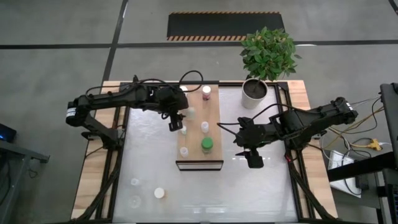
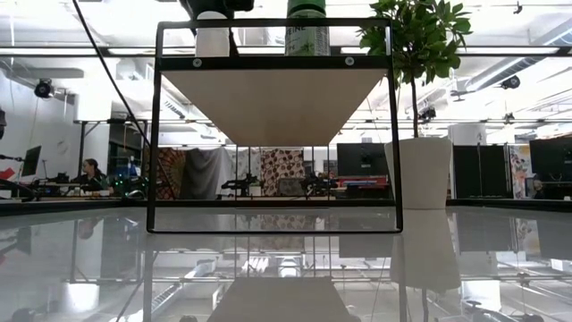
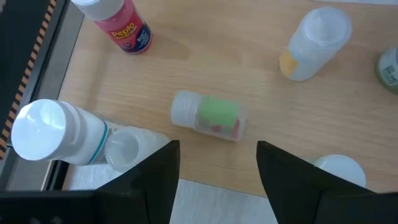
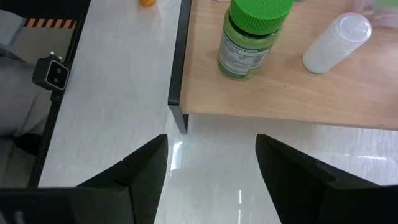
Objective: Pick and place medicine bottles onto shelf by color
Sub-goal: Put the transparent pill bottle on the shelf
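My left claw [image 3: 217, 165] hung half open over a small clear bottle with a green label [image 3: 210, 116], toppled sideways on the light-wood shelf [image 3: 249, 68].

We see the shelf [image 1: 198, 134] between both grippers, carrying a green-capped bottle [image 1: 206, 145], white bottles [image 1: 204, 127], a pink-labelled bottle [image 1: 206, 93]

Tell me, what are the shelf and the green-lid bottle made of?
The shelf looks like pale wood, matte, with fine grain lines and a dark edge. The green-lid bottle seems to be plastic: a ridged bright cap, a see-through greenish body and a paper label.
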`<action>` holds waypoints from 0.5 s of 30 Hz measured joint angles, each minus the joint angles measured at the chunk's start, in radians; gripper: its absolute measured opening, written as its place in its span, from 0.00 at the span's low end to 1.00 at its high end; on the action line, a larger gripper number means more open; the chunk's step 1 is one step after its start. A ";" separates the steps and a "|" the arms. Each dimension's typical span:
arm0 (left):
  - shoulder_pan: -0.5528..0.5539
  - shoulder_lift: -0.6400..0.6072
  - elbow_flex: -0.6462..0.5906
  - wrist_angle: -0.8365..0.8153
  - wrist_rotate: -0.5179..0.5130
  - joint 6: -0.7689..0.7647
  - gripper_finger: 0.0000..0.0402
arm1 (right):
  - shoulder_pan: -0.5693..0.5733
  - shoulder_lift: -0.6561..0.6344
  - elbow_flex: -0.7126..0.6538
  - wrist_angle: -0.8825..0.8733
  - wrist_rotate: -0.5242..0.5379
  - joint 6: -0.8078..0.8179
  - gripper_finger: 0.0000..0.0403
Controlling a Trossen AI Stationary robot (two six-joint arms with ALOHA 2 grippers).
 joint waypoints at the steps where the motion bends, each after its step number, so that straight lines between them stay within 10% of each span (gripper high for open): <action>1: 0.000 0.001 0.000 0.003 0.000 -0.001 0.49 | 0.000 0.000 0.000 0.000 0.000 0.000 0.58; 15: -0.046 0.045 0.000 0.173 -0.110 -0.384 0.48 | 0.000 -0.002 -0.005 -0.015 0.052 -0.003 0.58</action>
